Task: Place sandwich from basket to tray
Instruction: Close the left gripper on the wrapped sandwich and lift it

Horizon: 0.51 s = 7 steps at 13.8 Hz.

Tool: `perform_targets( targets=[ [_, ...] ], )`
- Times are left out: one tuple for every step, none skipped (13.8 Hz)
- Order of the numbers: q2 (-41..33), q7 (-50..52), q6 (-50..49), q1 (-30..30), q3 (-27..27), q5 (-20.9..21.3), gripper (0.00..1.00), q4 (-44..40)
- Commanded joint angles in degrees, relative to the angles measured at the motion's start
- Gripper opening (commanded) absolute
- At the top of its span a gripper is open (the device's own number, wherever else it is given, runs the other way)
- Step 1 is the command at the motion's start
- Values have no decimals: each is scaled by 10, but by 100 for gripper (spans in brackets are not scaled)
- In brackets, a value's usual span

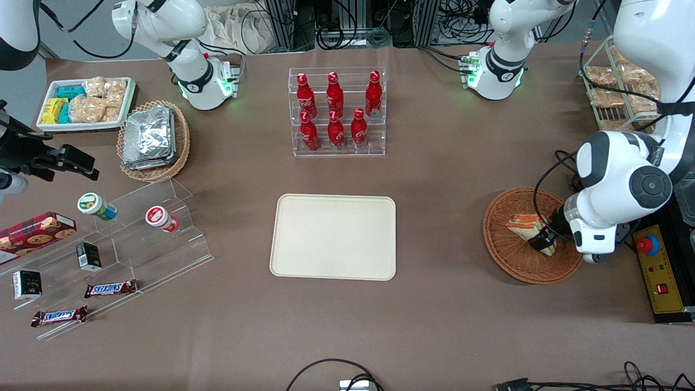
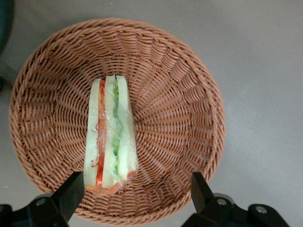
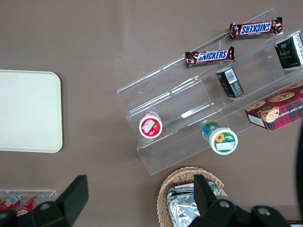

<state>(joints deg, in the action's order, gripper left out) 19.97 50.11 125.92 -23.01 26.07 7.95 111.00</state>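
Observation:
The sandwich (image 2: 110,137), a pale wedge with green and orange-red filling, lies in the reddish-brown wicker basket (image 2: 189,85) toward the working arm's end of the table. My left gripper (image 2: 137,194) hangs open above the basket, its fingers (image 2: 73,189) wide apart. The sandwich lies well below the fingers, and nothing is gripped. From the front, the gripper (image 1: 543,240) covers part of the sandwich (image 1: 522,222) in the basket (image 1: 499,244). The cream tray (image 1: 333,236) lies bare at the table's middle.
A yellow control box with a red button (image 1: 647,245) sits beside the basket. A rack of red bottles (image 1: 336,111) stands farther from the camera than the tray. The foil-pack basket (image 1: 153,140), snack tray (image 1: 87,102) and clear stepped shelf (image 1: 108,255) lie toward the parked arm's end.

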Motion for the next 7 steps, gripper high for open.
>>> perform_targets(
  targets=[
    [14,4,30,-20,0,6,100,20],
    [21,4,31,-24,-1,7,100,21],
    [28,4,32,-25,-1,7,100,23],
    [31,3,32,-26,-2,7,100,24],
    [35,3,32,-25,-8,7,100,28],
    [39,3,32,-24,-16,7,100,31],
    [44,3,32,-24,-17,7,100,32]
  ],
)
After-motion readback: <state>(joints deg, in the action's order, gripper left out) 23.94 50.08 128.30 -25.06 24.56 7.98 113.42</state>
